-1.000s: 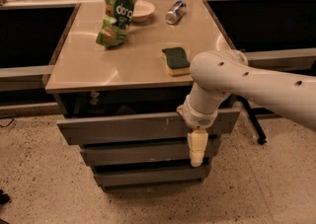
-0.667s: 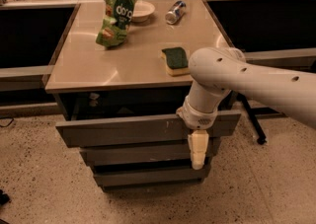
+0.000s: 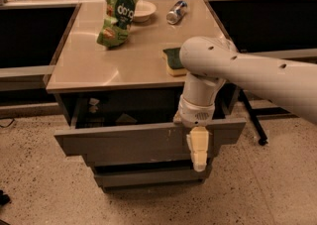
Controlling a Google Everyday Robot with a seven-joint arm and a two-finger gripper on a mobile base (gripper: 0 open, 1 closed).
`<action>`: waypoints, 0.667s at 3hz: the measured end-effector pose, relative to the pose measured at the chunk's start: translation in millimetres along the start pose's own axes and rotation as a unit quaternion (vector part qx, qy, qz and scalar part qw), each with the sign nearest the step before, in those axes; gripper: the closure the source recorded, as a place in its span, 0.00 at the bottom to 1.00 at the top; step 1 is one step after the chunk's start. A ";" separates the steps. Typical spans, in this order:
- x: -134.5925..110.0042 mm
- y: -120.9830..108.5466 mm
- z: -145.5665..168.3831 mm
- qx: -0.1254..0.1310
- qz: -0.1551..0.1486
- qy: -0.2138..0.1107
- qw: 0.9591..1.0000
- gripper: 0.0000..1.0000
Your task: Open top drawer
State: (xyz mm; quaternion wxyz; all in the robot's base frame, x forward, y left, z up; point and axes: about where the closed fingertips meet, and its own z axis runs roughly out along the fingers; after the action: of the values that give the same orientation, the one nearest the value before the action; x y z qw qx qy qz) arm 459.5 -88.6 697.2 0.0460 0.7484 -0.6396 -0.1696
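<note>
Under the surface, top drawer partly out, gripper hung over its upper edge right of centre, probably to pull by that handleless lip; open or closed, impossible to tell.

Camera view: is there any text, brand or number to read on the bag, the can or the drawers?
Chip bag: white brand lettering, too blurred to read.
Can: no label can be read.
Top drawer: no text.
Gripper, hanging over the top drawer's front right of centre: no markings.
</note>
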 end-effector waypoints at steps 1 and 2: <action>-8.4 19.6 -17.1 -0.042 0.008 0.013 0.999 0.00; -18.6 39.5 -19.5 -0.098 0.016 0.008 0.995 0.00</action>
State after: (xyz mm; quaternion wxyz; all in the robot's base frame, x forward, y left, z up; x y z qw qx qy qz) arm 426.0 -80.3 730.4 0.1270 0.7313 -0.6314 -0.2243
